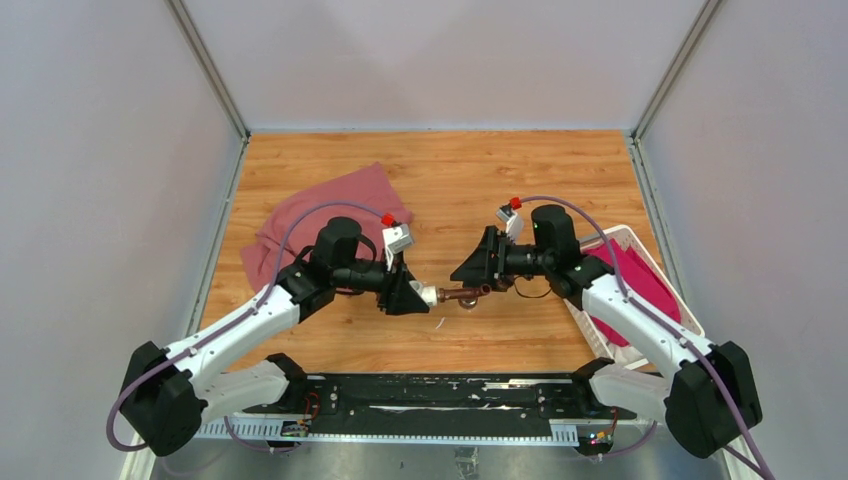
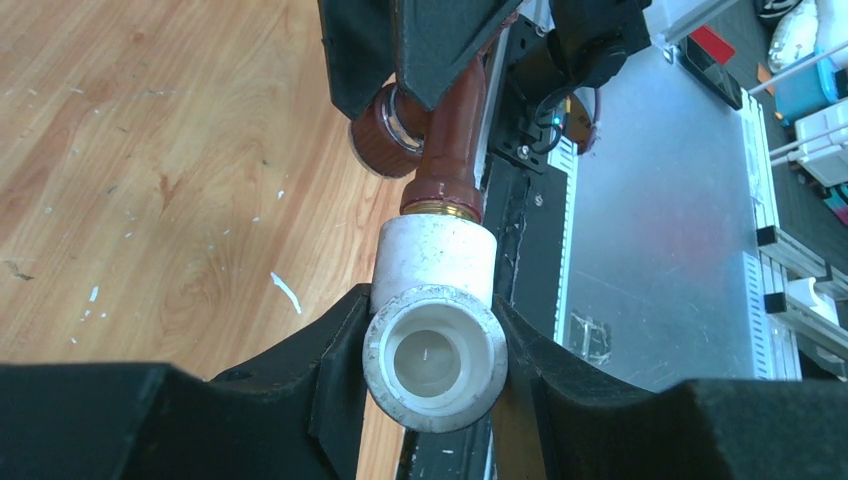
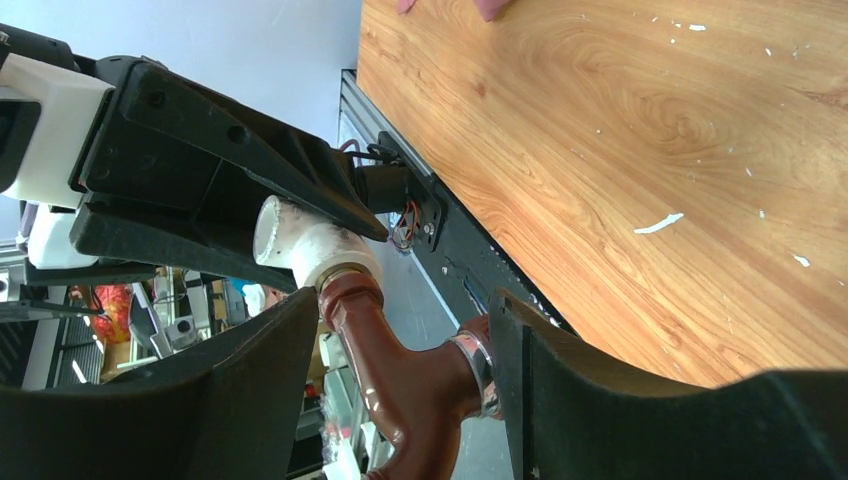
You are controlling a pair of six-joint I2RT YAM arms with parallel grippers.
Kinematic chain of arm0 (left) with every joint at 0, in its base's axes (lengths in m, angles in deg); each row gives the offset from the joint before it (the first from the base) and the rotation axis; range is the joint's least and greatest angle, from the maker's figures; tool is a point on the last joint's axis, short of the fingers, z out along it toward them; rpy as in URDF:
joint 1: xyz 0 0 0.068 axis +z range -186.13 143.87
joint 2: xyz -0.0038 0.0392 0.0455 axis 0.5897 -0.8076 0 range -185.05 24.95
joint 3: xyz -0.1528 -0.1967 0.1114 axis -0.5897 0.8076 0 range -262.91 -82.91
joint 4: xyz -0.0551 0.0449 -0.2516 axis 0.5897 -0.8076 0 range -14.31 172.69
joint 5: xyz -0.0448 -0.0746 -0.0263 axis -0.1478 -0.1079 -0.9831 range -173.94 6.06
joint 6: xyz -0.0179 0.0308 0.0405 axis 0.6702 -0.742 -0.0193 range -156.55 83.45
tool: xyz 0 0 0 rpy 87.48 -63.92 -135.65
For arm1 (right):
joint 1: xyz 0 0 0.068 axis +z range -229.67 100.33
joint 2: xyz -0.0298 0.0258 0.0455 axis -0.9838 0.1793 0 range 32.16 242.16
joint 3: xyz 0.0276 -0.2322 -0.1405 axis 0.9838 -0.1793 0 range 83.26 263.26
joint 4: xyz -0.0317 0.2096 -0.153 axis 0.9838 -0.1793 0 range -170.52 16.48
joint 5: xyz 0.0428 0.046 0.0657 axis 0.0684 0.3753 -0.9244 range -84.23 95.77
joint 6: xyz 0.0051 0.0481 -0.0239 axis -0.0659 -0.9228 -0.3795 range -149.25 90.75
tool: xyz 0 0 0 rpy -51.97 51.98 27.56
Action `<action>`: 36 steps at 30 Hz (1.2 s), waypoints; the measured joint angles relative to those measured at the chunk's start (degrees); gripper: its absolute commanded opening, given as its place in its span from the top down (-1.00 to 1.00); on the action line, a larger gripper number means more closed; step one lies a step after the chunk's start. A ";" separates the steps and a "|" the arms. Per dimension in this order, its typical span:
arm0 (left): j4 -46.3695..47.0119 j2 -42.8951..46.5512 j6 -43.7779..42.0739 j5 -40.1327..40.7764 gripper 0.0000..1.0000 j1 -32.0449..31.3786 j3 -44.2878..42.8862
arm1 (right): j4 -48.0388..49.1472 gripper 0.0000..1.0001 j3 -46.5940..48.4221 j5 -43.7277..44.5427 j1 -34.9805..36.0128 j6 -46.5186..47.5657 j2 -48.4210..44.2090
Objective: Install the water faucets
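The white plastic pipe fitting (image 2: 435,300) is clamped between my left gripper's (image 2: 435,345) fingers, its open round end facing the left wrist camera. The reddish-brown tap (image 2: 452,150) is joined to the fitting's far end at a brass thread (image 2: 441,209). My right gripper (image 3: 400,365) is part open around the tap (image 3: 405,385); one finger presses the branch with the silvery ring (image 3: 478,365). In the top view both grippers meet above the front middle of the table: the left gripper (image 1: 415,295), the fitting (image 1: 428,296), the tap (image 1: 462,295) and the right gripper (image 1: 480,278).
A pink-red cloth (image 1: 320,215) lies at the back left. A white slatted basket (image 1: 632,233) with another pink cloth (image 1: 640,280) sits at the right under the right arm. A black rail (image 1: 430,395) runs along the near edge. White flecks dot the wood.
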 measured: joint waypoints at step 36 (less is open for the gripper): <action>8.70 -1.51 5.81 7.06 1.00 -0.33 -1.88 | 8.35 -0.80 -6.43 -6.34 -0.61 -7.19 -13.62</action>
